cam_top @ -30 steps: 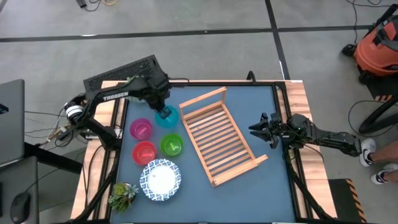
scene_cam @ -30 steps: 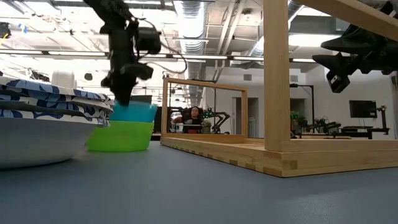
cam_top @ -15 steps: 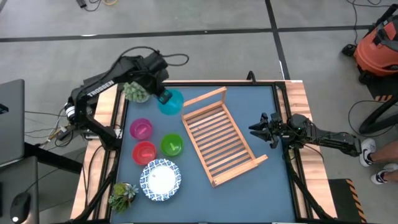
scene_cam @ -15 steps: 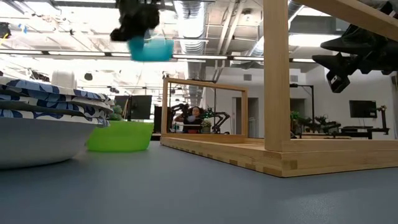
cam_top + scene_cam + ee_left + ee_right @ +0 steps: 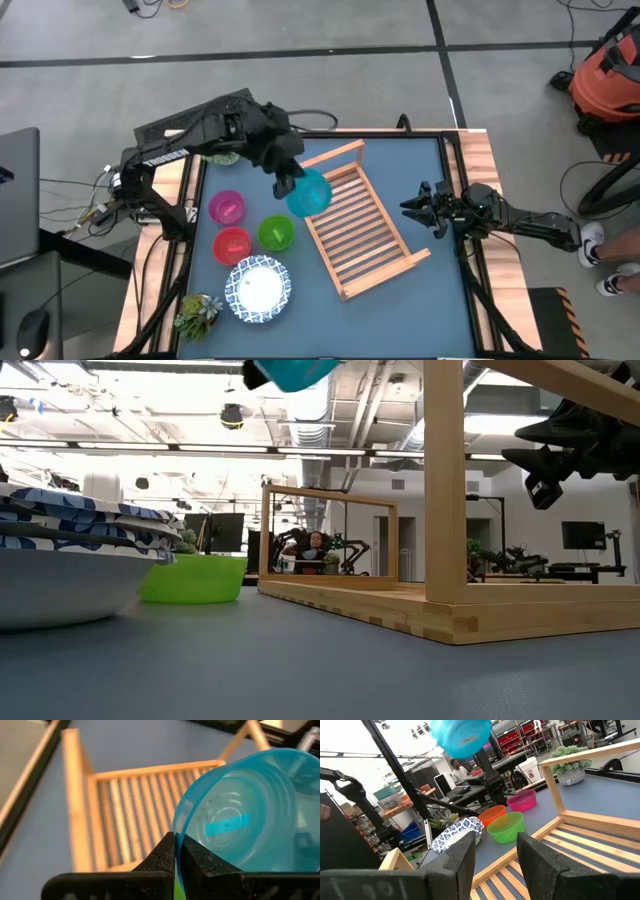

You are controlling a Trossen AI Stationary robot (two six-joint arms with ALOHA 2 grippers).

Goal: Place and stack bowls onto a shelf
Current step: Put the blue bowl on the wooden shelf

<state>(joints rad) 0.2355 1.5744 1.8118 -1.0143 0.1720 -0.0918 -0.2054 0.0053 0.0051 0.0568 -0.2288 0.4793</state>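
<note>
My left gripper is shut on a blue bowl, high in the air over the far left end of the wooden shelf. The same blue bowl shows at the top edge of the low view. The pink bowl, the red bowl and the green bowl stand on the table left of the shelf. A white dish with a blue pattern sits nearer. My right gripper waits open at the table's right edge. My left gripper pinches the blue bowl's rim between its two fingers, one finger inside the bowl and one outside. The bowl is lifted clear and tipped on its side, its hollow toward the wrist. Below it lies the shelf.
One potted plant stands at the near left corner and another at the far left, partly under my left arm. The shelf lies slantwise across the table's middle, with raised rails at both ends. Bare blue table shows near the front edge.
My left gripper has lifted the blue bowl off the table beside the pink bowl, raised it high and swung it toward the table's right, over the shelf's far end. The bowl has tipped from upright onto its side. The gripper has stayed shut on it.
</note>
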